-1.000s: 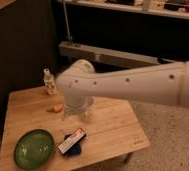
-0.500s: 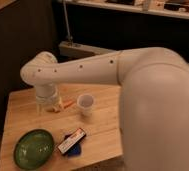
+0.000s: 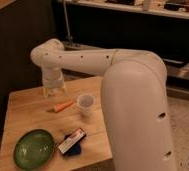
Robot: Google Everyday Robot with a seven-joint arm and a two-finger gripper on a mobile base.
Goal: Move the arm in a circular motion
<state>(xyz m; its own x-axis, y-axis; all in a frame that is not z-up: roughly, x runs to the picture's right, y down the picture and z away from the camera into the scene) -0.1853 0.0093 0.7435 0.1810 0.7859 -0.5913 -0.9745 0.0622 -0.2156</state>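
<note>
The arm (image 3: 133, 95) is a thick white jointed tube with small dark holes, filling the right side of the camera view and reaching left across the wooden table (image 3: 23, 107). Its elbow bends near the top left and the wrist points down. The pale gripper (image 3: 53, 91) hangs well above the table's far left part, a little behind an orange carrot (image 3: 63, 106). It holds nothing that I can make out.
A white cup (image 3: 85, 104) stands mid-table beside the carrot. A green bowl (image 3: 34, 148) sits at the front left, and a flat snack packet on a blue item (image 3: 72, 142) lies next to it. Dark counter and shelving run behind the table.
The arm has swung on leftward and back; the gripper has shifted towards the table's far left, leaving the carrot and cup in full view. The big near segment now fills more of the right side.
</note>
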